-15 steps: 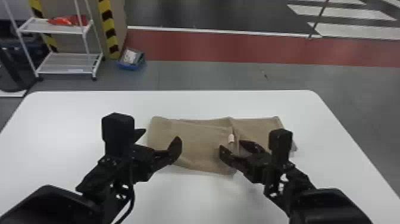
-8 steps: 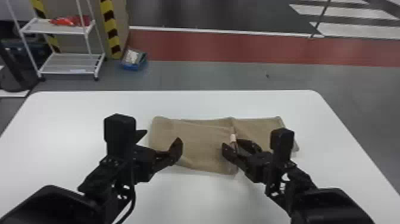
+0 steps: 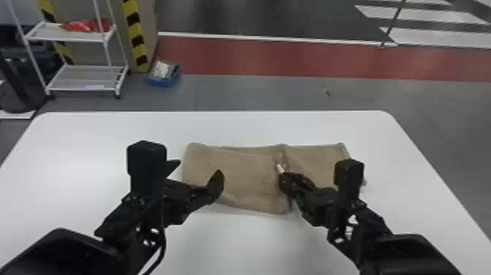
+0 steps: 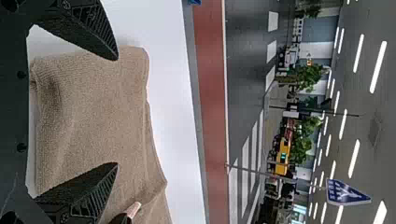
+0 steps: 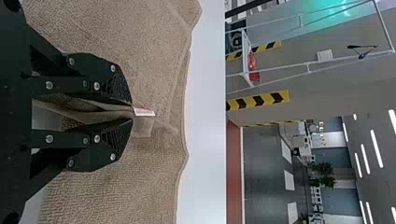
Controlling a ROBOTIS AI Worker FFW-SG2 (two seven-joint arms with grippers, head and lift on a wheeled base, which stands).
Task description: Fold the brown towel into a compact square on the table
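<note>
Rough cloth towel point(image 3: 241, 175) & smooth tbl point(image 3: 255, 128)

The head view looks forward and down on the brown towel point(image 3: 241, 175); both wrist views, nearer, share it, facing past it.

Towel point(image 4: 93, 116): brown, folded, on white table point(image 4: 170, 116).
Left gripper point(image 3: 197, 170): fingers point(image 4: 86, 28) wide apart, tips overlapping towel (contact unclear).
Tag point(image 4: 133, 210): small, pale, at the dark tip of right gripper point(image 3: 286, 178).
Background: red floor strip point(image 4: 211, 93), greenery point(image 4: 306, 77), blue sign point(image 4: 346, 192), lit ceiling lamps point(image 4: 378, 67).
</note>
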